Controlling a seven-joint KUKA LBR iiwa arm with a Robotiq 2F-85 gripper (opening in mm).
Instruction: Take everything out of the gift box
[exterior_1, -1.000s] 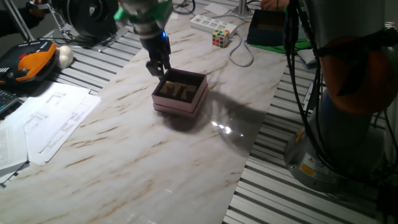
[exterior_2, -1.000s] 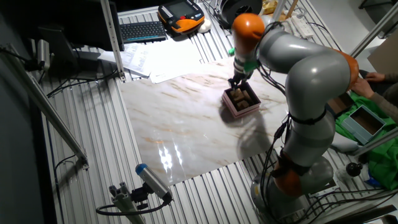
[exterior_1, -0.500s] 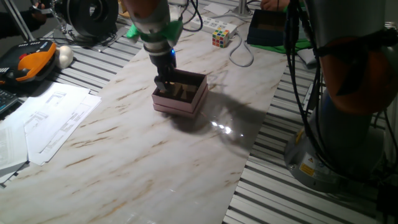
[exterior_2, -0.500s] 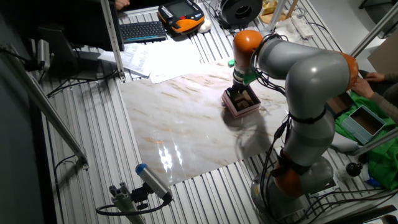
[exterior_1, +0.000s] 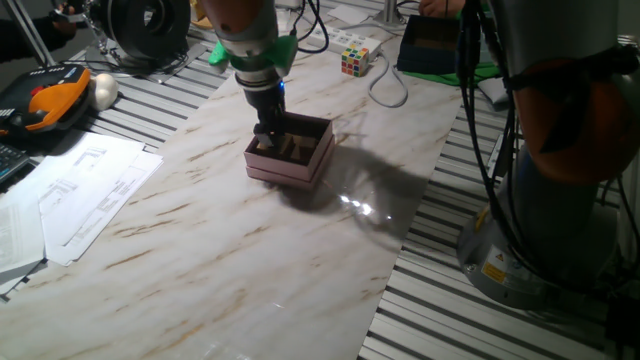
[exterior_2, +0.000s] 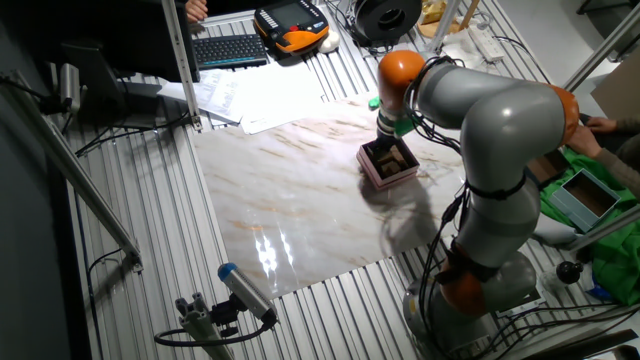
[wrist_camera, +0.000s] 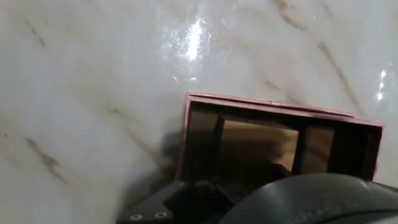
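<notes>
**Gripper down in the box, first pick not confirmed**

Gift box (exterior_1: 290, 152) sits mid-slab on the marble table (exterior_1: 200, 250), upright, tan wooden blocks (exterior_1: 296, 147) inside. None lie outside the box, so I'd call the task barely started. Gripper (exterior_1: 267, 131) is lowered into the box's near-left corner, fingertips below the rim line. Can't tell if the jaws are spread or clamped on a block: both fixed views are too small, and the hand view shows only the box wall (wrist_camera: 186, 134), one block (wrist_camera: 258, 143) and the dark gripper body. Step in hand: reaching for a first block. Next move, as I judge it: close on one block only, lift straight up clear of the wall, set it on the marble. Risk: dragging the light box along.
</notes>
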